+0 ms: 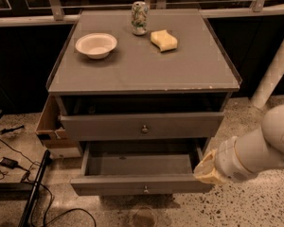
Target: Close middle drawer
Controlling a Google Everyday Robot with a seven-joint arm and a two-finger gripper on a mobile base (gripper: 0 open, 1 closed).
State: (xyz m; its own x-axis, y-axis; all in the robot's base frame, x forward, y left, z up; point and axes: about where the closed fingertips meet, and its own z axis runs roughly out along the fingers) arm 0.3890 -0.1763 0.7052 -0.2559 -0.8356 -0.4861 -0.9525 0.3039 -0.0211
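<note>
I see a bowl (pixel 96 45) on the cabinet's (pixel 146 72) top at left, a can (pixel 139 18) at its back and a sponge (pixel 164 40) right of the can. The middle drawer (pixel 113 185) juts from the cabinet's front, with the gripper (pixel 206 171) at the drawer's right end.
</note>
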